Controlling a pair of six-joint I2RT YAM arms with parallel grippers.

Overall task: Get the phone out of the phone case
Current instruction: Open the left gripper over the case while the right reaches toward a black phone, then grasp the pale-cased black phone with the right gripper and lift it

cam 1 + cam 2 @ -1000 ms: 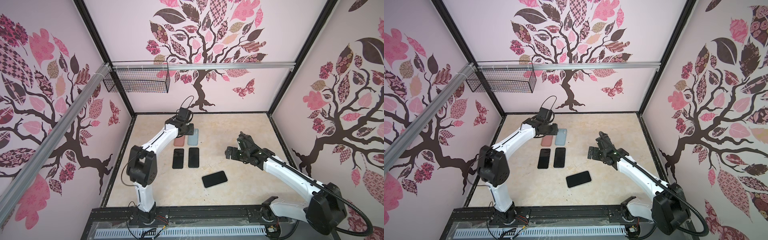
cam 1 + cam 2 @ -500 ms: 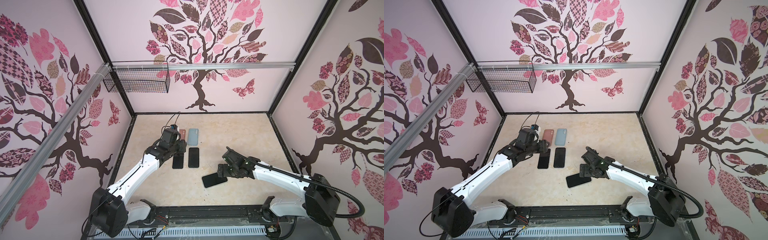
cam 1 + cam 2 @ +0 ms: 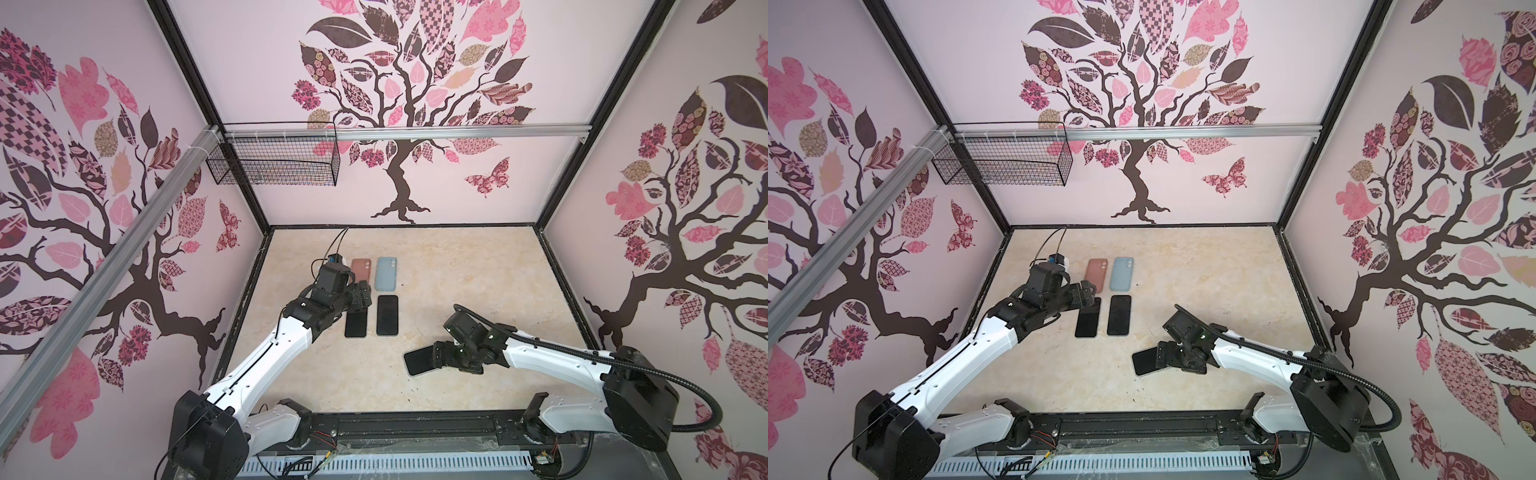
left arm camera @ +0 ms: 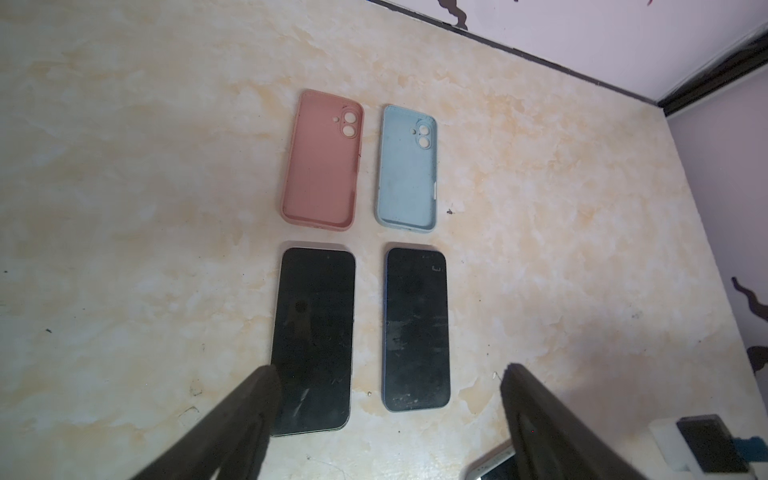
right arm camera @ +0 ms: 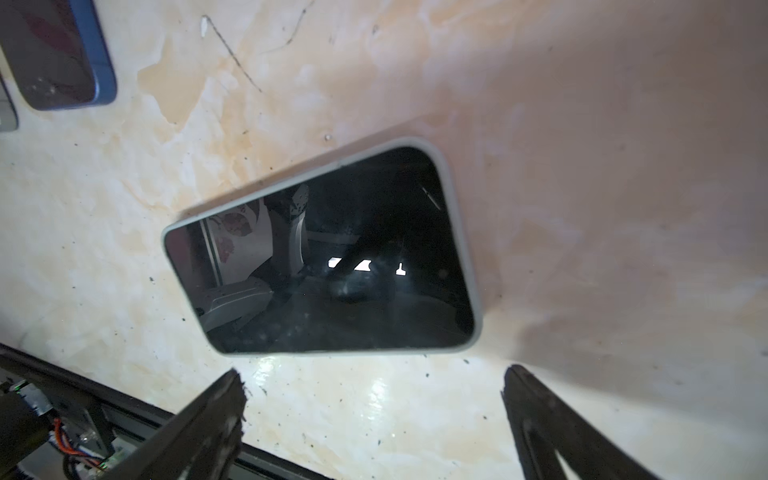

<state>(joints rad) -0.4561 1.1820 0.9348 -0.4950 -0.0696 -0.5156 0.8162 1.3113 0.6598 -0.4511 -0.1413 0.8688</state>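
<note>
The phone (image 5: 324, 257) lies screen up in its grey phone case (image 5: 461, 232) near the table's front middle, seen in both top views (image 3: 417, 360) (image 3: 1144, 361). My right gripper (image 5: 372, 374) is open just above the table at the phone's right end (image 3: 440, 355), and that end is hidden under it in both top views. In the right wrist view the phone lies just beyond the fingertips, with nothing between them. My left gripper (image 4: 389, 370) is open and empty, hovering over the far end of the left bare phone.
Two bare dark phones (image 4: 313, 336) (image 4: 417, 328) lie side by side. Behind them lie an empty pink case (image 4: 322, 160) and an empty blue case (image 4: 408, 166). A wire basket (image 3: 274, 166) hangs on the back-left wall. A black rail (image 5: 124, 409) runs along the front edge.
My left arm has pulled back from the pink case toward the bare phones, and its gripper has opened wide. My right arm has come down to the cased phone's right end.
</note>
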